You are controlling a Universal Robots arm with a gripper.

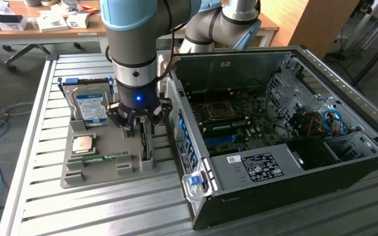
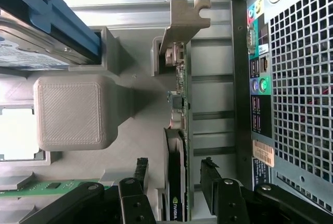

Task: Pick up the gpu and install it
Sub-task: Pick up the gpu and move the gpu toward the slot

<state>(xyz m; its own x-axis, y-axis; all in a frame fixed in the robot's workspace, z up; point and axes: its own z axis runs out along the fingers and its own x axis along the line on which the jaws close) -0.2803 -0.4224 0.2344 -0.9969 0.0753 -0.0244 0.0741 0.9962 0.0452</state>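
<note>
the exterior view gives the whole layout: the arm reaches down over a grey holder tray (image 1: 120, 172) on the slatted metal table (image 1: 77, 211), with the open computer case (image 1: 307, 187) just beside the tray on the exterior view's right. the gripper (image 1: 140, 127) sits low over the gpu (image 1: 145, 147), which stands on edge in a slot at the tray's case-side edge. farther to the exterior view's left on the tray lie a hard drive (image 1: 90, 105) at the far end, a processor (image 1: 84, 144) in the middle and a memory stick (image 1: 97, 158) nearer.

the wrist view shows what the arm hides there. the two fingers (image 2: 141, 172) stand apart, one on each face of the card, with a visible gap on both sides, so nothing is gripped. it also shows the card's thin green top edge, its silver bracket (image 2: 184, 18) and the black fan housing (image 2: 174, 193) between the fingers.

the card's long axis runs far to near, parallel to the case's rear panel (image 2: 257, 78). the bracket end points toward the hard drive's end of the tray, the fan end toward the memory stick's end.
</note>
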